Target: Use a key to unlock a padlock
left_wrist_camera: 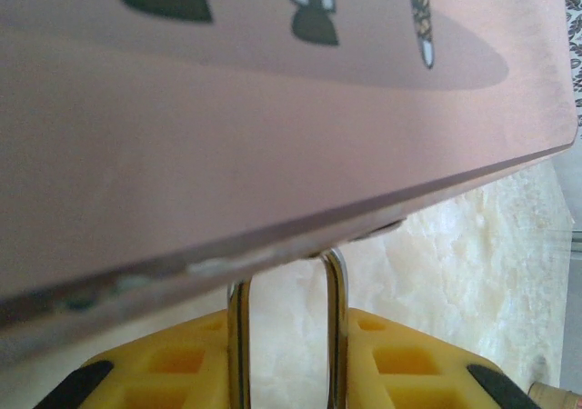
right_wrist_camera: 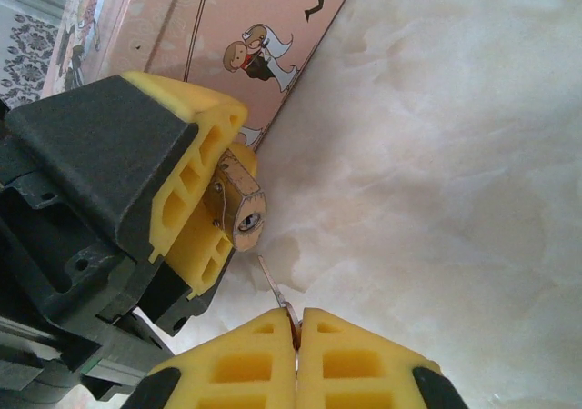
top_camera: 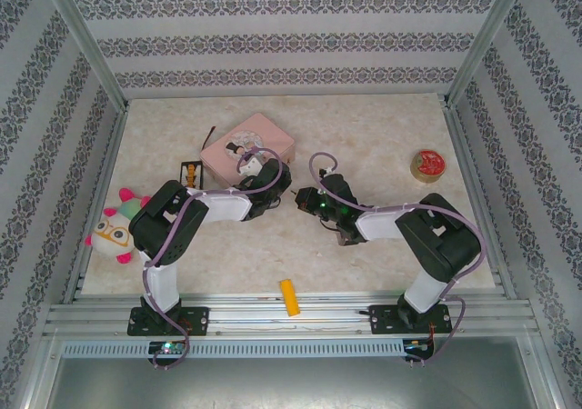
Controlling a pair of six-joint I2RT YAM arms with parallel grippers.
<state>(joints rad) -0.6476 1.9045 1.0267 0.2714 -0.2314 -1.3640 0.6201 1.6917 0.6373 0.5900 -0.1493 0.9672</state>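
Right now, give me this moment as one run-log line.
left gripper: shut on padlock | right gripper: shut on key | key tip: near keyhole, not inserted

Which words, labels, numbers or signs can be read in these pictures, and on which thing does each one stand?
No text can be read.
pink tin: cartoon drawings only, no letters.
padlock: keyhole face, no legible brand.
key: no legible stamp.
round roll: red marking, too small to read.
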